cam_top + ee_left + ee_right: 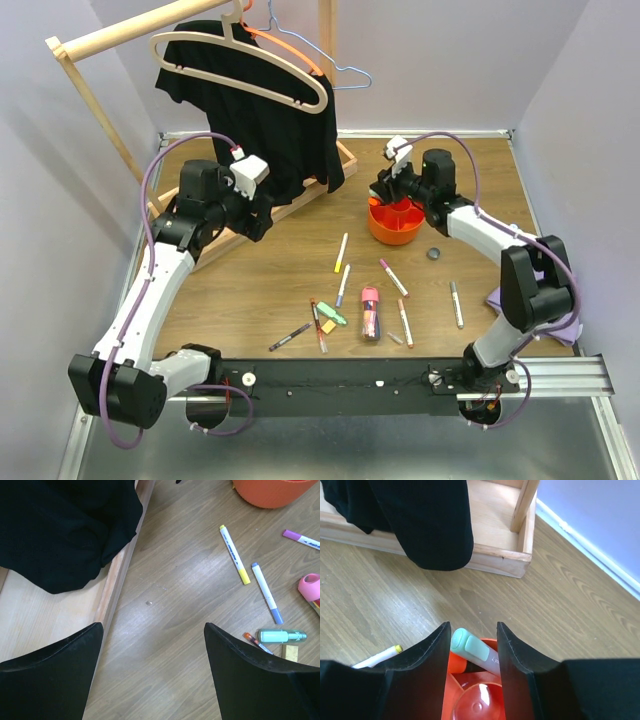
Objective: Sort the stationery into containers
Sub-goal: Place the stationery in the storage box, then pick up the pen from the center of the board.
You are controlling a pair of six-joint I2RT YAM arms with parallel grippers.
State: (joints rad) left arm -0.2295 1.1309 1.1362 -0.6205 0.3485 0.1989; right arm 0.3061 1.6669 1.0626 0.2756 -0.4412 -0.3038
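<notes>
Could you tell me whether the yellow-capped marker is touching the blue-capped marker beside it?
Apart. The left wrist view shows a clear gap between the yellow-capped marker and the blue-capped marker.

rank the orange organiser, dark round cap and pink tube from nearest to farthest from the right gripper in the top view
1. Orange organiser, directly under the right gripper.
2. Dark round cap, right of the organiser.
3. Pink tube, toward the near edge.
</notes>
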